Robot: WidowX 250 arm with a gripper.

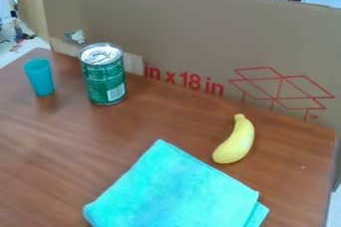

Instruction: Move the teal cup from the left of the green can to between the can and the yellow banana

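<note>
Cloth (176, 186) lies folded at six o'clock on the worktop (160, 116), banana (235, 142) at four, green can (104, 76) at ten, cup (40, 77) near nine. I can't tell how wide the pincer is.

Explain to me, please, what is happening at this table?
Nothing is being held at this moment. On the brown table, a teal cup and a green metal can stand upright side by side, apart. A yellow banana lies near a folded turquoise cloth. Behind them stands a cardboard panel.
</note>
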